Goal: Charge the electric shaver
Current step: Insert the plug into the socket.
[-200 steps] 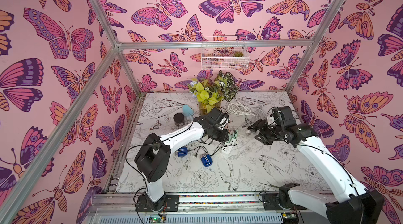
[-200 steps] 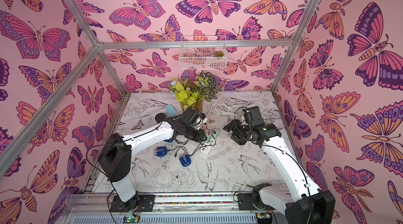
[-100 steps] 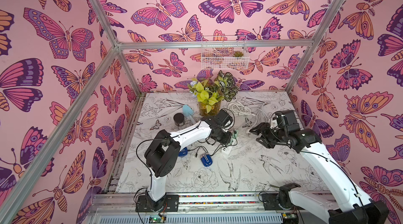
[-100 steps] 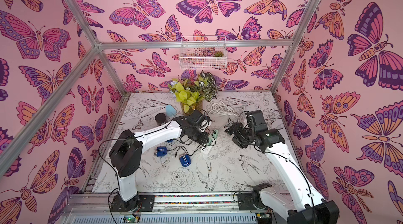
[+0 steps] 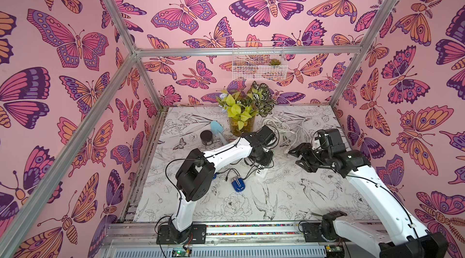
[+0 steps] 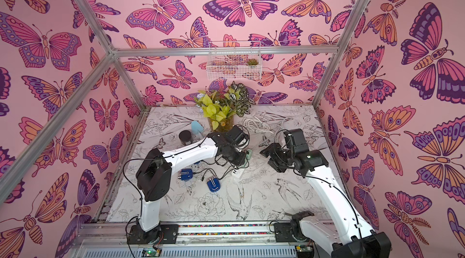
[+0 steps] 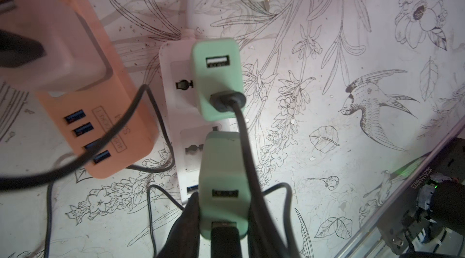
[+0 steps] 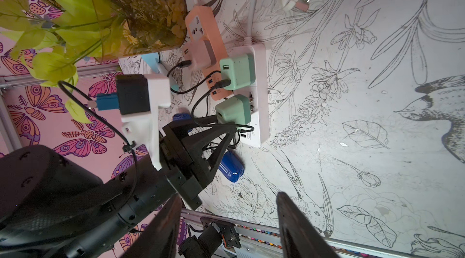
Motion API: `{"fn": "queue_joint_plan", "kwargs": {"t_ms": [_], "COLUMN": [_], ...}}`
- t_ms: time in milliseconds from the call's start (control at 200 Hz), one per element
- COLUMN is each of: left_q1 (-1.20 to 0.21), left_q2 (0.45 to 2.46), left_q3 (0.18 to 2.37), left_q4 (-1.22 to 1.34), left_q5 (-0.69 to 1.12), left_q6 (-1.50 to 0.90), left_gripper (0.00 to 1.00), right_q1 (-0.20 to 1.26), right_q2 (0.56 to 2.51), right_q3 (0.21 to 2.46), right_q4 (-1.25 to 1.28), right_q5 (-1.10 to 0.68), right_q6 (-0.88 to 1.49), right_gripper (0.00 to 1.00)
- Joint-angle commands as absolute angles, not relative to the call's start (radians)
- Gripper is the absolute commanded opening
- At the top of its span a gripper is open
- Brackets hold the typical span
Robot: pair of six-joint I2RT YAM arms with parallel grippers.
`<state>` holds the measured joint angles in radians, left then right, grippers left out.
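Near left pincer (image 8: 225, 124), clamped on green charger (image 8: 232, 111), lies the shaver (image 8: 231, 168).

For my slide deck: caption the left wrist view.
Left claw grips the nearer mint USB charger on the white power strip, beside an orange strip.

Top views: my left arm covers left claw (image 7: 224, 202) | left wrist: cables (image 7: 247, 143) hide one finger at nearer green adapter (image 7: 224, 183) | peach power strip (image 7: 105, 108) blurred, cropped
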<state>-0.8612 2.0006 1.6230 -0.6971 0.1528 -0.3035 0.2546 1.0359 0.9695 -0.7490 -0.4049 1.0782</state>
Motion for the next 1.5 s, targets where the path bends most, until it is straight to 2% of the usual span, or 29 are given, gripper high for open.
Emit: {"fn": "queue_joint_plan", "kwargs": {"t_ms": [0,325,766,1492], "left_q1": [-0.865,-0.878,-0.910,-0.923], "left_q2": [2.014,2.056,2.198,2.344], "left_q3": [1.640,1.696,1.889,1.920], "left_q4": [-0.764,-0.836,-1.043,-1.114], "left_q5": [0.092,0.130,0.008,-0.005], "left_q6": [-0.320,-0.339,-0.331,-0.321], "left_gripper": [0.00,0.00,0.00,0.00], "right_q1": [0.247,0.244,0.244,0.241], "right_q2": [1.023,1.025,1.004,1.000], "right_q3": [0.968,0.962,0.951,0.941], "right_q4": [-0.744,-0.744,-0.754,-0.753], "right_q5": [-0.414,-0.419,-0.412,-0.407], "right_q6": [1.091,1.092,1.099,1.105], "right_gripper": [0.61,0.61,0.61,0.60]}}
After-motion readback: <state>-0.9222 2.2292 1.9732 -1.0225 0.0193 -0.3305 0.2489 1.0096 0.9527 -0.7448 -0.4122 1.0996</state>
